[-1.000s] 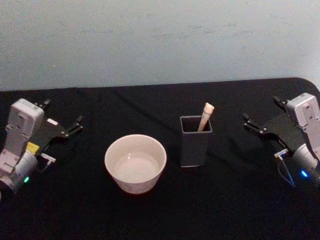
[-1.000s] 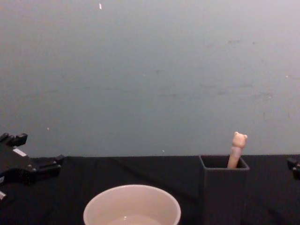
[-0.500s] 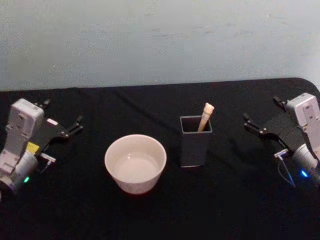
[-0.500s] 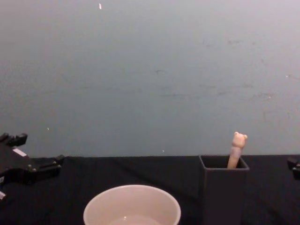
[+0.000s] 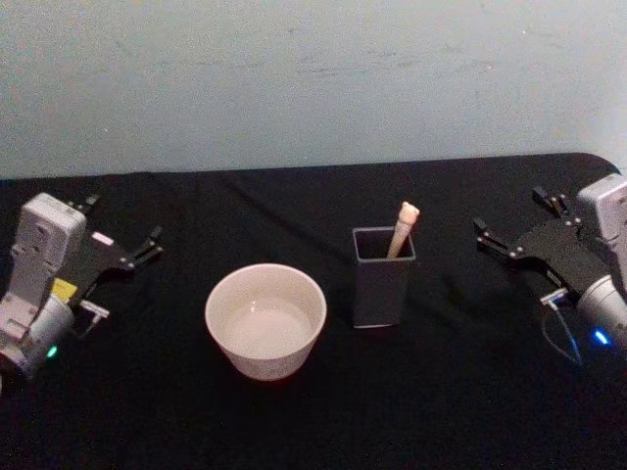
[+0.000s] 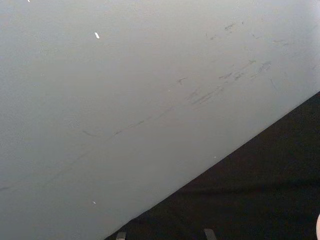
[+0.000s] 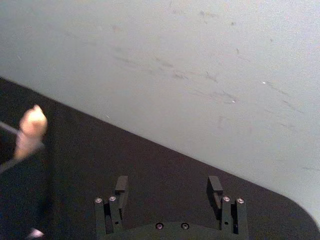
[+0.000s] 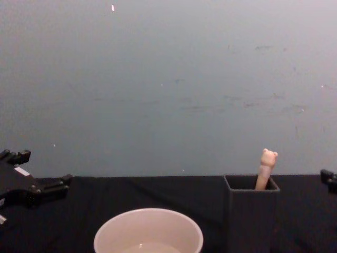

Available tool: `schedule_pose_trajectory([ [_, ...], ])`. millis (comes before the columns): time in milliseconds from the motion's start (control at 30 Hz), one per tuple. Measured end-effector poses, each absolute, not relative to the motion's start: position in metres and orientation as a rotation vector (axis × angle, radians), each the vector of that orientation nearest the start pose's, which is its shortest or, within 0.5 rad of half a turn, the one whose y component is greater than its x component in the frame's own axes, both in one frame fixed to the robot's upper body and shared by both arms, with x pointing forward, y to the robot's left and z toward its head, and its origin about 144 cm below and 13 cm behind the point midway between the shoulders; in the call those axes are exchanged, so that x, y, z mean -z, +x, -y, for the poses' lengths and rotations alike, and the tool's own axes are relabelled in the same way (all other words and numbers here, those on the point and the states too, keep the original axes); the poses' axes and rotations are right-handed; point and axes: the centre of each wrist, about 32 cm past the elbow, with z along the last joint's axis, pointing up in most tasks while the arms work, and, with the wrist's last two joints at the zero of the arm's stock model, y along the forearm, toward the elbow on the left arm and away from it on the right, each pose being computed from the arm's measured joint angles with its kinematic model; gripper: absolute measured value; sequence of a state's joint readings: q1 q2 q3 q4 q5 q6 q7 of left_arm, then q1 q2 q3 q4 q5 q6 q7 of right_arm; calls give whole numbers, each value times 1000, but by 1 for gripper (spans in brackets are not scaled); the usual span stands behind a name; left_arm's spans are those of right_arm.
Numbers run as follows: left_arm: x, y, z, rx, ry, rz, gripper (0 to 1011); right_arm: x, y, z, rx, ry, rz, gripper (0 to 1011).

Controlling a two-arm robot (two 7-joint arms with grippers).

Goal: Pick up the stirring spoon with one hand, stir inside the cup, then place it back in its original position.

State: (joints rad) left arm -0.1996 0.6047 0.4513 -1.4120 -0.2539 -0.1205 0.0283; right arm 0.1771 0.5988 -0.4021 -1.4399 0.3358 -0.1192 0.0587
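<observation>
Stirring spoon [image 5: 402,227] stood near-upright in tall dark square holder [image 5: 382,294] — beige bear-head handle pointed up, tilted slightly right. Smooth round off-white cup [image 5: 261,364] set beside it. Left gripper [image 5: 125,220] and right gripper [image 5: 507,211] parked at far sides — jaws released.

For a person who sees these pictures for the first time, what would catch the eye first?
The off-white cup stands out most against the black table, near its middle. Just to its right, the stirring spoon with its tiny bear head pokes out of the dark grey holder. The left gripper and right gripper are at the table's far sides, jaws open, touching nothing.
</observation>
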Motion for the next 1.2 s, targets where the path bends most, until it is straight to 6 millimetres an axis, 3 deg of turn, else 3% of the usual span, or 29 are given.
schedule_pose_trajectory([
  [600,-1140,489,-310,-1248,305,285,1001,-1166,474,315,900,-37,-63,1003],
  [1200,-1140,489,-310,-1248,304,285,1001,-1160,512,288,817,-24,-115,1002],
])
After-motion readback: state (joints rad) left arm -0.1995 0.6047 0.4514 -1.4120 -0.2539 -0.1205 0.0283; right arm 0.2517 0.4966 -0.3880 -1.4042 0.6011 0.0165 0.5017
